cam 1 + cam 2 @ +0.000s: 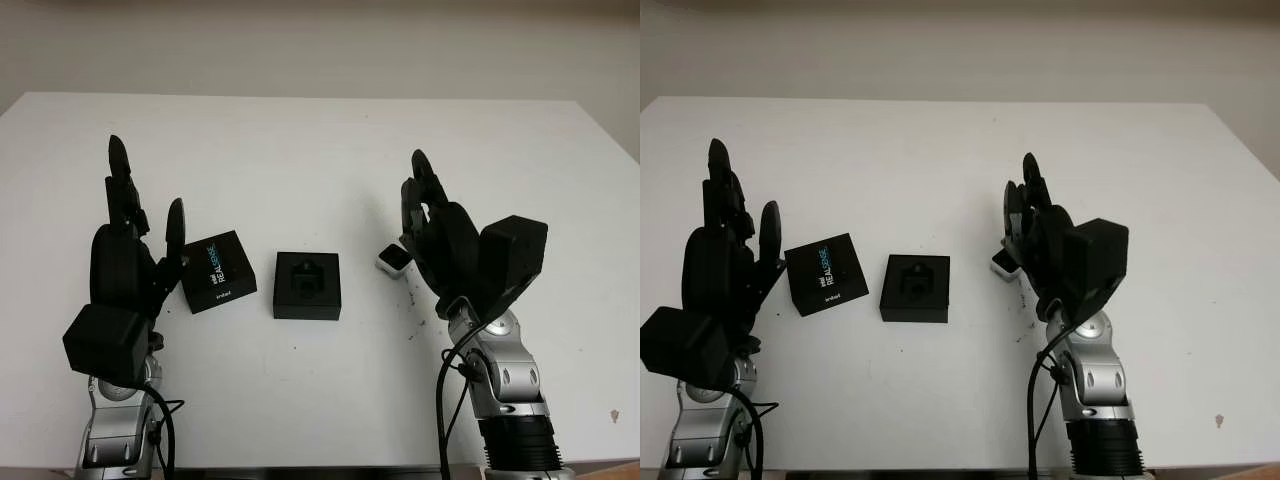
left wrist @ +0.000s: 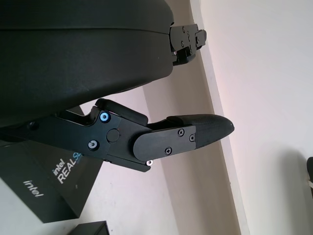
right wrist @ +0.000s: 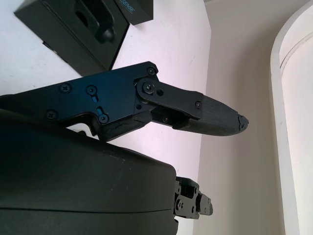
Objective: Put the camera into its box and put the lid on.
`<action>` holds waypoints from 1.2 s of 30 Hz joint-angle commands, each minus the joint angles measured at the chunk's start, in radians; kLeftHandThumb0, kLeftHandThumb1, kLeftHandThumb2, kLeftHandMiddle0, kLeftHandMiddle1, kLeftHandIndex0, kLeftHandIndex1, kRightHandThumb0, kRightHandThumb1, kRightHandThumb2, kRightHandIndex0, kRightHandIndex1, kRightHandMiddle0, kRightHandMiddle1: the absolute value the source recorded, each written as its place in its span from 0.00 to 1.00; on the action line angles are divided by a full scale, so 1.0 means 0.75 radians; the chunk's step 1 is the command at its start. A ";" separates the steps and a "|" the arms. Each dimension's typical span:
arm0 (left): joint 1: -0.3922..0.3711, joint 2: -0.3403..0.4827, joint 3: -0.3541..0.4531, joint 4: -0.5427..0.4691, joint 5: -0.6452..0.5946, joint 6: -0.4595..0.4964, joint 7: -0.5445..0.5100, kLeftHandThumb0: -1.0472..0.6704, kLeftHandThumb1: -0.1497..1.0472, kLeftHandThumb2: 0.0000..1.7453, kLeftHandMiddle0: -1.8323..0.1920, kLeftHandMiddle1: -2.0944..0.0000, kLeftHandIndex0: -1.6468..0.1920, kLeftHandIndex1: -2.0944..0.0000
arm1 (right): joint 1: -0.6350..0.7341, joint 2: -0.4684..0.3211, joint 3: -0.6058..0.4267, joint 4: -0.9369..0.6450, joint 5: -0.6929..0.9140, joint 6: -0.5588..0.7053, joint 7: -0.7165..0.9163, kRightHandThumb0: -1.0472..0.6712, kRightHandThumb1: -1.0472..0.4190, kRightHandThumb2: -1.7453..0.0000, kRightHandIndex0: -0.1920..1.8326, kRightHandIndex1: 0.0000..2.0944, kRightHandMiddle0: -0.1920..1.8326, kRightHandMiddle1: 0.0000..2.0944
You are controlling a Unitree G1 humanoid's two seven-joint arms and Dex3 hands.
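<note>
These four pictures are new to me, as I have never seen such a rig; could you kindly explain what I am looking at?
It is a humanoid robot with two black three-fingered hands. Two pictures come from a stereo camera on its head, looking down at a white table. The other two come from cameras at each wrist, so the black shapes there are the hands up close.

On the table lie an open black box, its lid printed RealSense, and a small white camera.

The left hand is beside the lid; the right hand is beside the camera. Both are open and hold nothing.
</note>
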 commanded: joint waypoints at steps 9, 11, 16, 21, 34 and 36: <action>-0.018 0.000 0.001 -0.024 -0.008 0.044 -0.014 0.24 1.00 0.31 0.96 0.97 0.95 0.97 | -0.022 -0.007 0.012 -0.026 0.009 0.045 0.025 0.23 0.00 0.61 0.03 0.02 0.03 0.03; -0.018 0.001 0.002 -0.019 -0.009 0.044 -0.016 0.24 1.00 0.31 0.95 0.97 0.95 0.97 | -0.037 -0.005 -0.010 -0.014 0.031 0.026 0.034 0.23 0.00 0.64 0.04 0.03 0.04 0.03; -0.009 0.007 0.014 -0.019 -0.027 0.030 -0.029 0.23 1.00 0.31 0.96 0.98 0.96 0.97 | -0.132 -0.170 -0.041 0.019 -0.041 -0.078 0.107 0.21 0.01 0.89 0.12 0.06 0.12 0.07; -0.017 0.011 0.021 -0.025 -0.020 0.031 -0.025 0.23 1.00 0.31 0.96 0.97 0.95 0.97 | -0.332 -0.417 -0.063 0.160 0.010 -0.075 0.412 0.37 0.14 0.97 0.15 0.06 0.08 0.23; 0.001 0.000 0.013 -0.057 -0.002 0.061 -0.014 0.23 1.00 0.31 0.96 0.97 0.95 0.97 | -0.634 -0.775 0.224 0.629 -0.459 -0.623 0.661 0.49 0.23 0.97 0.28 0.10 0.18 0.25; 0.004 0.001 0.014 -0.062 0.003 0.071 -0.015 0.23 1.00 0.31 0.96 0.97 0.95 0.97 | -0.654 -0.812 0.278 0.661 -0.550 -0.685 0.668 0.48 0.22 0.97 0.29 0.09 0.23 0.17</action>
